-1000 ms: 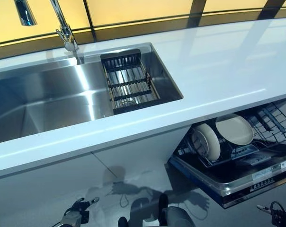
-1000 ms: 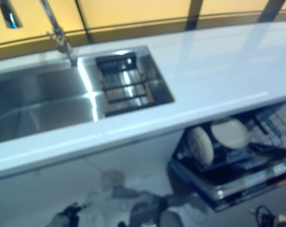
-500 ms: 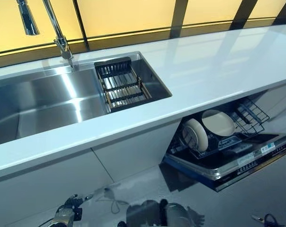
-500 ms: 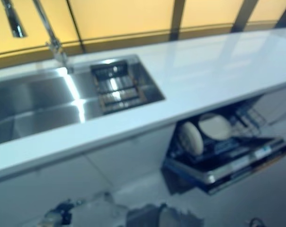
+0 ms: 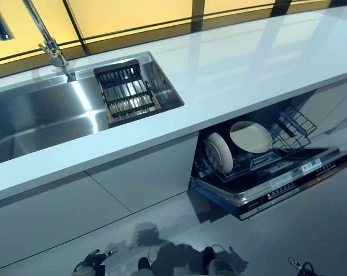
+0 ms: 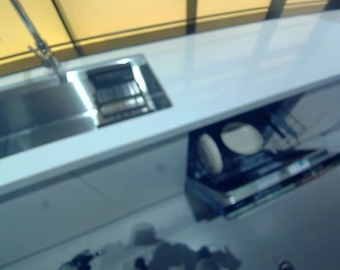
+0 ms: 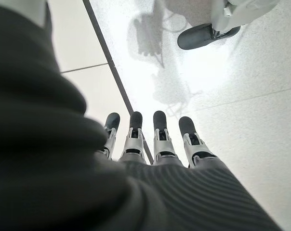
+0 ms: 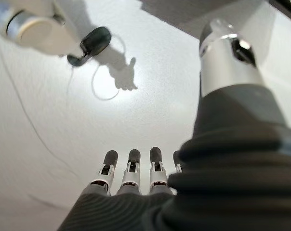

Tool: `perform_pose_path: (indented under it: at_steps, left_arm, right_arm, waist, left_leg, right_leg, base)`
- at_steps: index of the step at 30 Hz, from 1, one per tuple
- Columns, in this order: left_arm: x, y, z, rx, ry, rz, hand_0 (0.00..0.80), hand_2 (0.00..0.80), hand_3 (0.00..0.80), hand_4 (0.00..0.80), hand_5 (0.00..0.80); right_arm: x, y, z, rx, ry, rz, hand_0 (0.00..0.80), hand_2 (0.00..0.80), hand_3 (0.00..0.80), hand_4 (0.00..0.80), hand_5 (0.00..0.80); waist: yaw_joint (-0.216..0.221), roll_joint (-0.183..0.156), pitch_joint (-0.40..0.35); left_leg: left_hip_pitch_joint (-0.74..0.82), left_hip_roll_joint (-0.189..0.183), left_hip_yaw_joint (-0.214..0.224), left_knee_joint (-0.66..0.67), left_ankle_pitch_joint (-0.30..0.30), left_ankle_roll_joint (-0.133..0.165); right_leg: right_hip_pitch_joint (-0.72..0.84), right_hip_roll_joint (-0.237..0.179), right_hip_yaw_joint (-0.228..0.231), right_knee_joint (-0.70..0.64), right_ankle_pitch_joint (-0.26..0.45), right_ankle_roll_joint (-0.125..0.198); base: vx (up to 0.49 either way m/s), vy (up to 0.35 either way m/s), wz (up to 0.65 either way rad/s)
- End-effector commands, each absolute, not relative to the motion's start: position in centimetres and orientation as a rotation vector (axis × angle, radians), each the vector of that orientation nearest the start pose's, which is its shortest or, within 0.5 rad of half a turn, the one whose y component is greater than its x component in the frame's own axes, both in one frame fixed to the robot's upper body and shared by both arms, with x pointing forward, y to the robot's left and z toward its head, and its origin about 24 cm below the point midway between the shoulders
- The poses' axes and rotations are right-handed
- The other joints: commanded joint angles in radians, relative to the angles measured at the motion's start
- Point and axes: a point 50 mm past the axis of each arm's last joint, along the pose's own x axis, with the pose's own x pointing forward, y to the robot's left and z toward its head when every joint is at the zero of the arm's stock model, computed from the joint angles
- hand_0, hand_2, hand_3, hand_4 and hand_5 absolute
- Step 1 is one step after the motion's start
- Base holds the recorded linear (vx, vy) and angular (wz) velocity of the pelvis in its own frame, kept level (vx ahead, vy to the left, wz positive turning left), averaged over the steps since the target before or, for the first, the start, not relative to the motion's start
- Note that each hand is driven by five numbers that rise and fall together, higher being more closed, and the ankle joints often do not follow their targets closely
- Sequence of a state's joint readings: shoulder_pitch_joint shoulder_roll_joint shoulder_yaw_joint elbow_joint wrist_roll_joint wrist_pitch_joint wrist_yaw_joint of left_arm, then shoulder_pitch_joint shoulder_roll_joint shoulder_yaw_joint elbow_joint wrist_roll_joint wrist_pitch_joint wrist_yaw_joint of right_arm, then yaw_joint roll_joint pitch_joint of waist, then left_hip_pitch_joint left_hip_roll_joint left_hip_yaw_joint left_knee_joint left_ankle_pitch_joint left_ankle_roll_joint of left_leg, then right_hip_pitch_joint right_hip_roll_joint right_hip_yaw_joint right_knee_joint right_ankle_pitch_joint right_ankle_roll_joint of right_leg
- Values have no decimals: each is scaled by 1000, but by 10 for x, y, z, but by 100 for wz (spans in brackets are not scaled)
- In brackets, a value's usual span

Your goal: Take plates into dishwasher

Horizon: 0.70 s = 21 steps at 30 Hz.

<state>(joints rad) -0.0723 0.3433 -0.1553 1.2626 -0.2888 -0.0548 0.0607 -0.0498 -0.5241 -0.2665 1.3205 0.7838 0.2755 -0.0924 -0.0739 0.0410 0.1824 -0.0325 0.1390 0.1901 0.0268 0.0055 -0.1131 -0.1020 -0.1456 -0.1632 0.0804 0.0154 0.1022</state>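
Head views, progress: two plates [image 5: 234, 144] already stand in the rack of the open dishwasher [image 5: 271, 184]; the sink [image 5: 41, 115] and counter [image 5: 248, 63] show no more, so the task looks nearly done.
Left wrist view: left hand [image 7: 155, 144] has straight fingers, holds nothing and hangs over the floor, well below the plates.
Right wrist view: right hand [image 8: 131, 178] likewise relaxed and empty, low, with the dishwasher up and ahead.
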Motion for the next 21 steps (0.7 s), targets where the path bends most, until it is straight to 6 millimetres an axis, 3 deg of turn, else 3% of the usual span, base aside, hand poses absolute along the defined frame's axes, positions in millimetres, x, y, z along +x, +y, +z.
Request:
perform_pose_path:
  at_steps: [1,3,6,11,17,21]
  left_arm:
    - [136,279,-135,190,1028,308,0,0,0,0,0]
    - [137,276,-135,175,1019,308,0,0,0,0,0]
    - [140,263,-138,134,997,292,0,0,0,0,0]
    - [141,248,-141,87,975,264,0,0,0,0,0]
    - [146,234,-142,53,962,231,0,0,0,0,0]
    - [144,229,-144,45,978,221,0,0,0,0,0]
  right_arm:
    - [104,-354,-110,693,944,-1049,0,0,0,0,0]
    - [115,-358,-105,744,873,-1062,0,0,0,0,0]
    - [146,-370,-85,864,621,-1052,0,0,0,0,0]
    - [182,-378,-58,1045,338,-964,0,0,0,0,0]
    - [225,-386,-18,1233,31,-814,0,0,0,0,0]
    - [263,-392,32,1217,-158,-644,0,0,0,0,0]
  waist:
    - [-17,24,87]
    - [-20,42,102]
    - [-27,91,144]
    - [-29,134,179]
    - [-15,150,203]
    - [11,153,206]
  left_leg:
    - [-26,-79,-5,55,-25,99]
    - [-41,-84,-3,67,-25,97]
    - [-89,-100,-5,111,-24,90]
    - [-130,-121,-7,156,-30,88]
    - [-192,-134,-12,263,-71,85]
    - [-240,-141,-29,341,-93,84]
  right_leg:
    - [-55,-32,44,80,7,-7]
    - [-71,-36,43,95,0,-13]
    - [-120,-46,50,139,-16,-34]
    - [-173,-54,47,197,-40,-57]
    - [-228,-71,26,304,-96,-83]
    - [-260,-80,6,377,-126,-102]
  base:
    - [-151,69,5]
    - [-132,91,9]
    - [-118,138,3]
    - [-67,110,-1]
    - [-55,16,9]
    - [-44,-28,15]
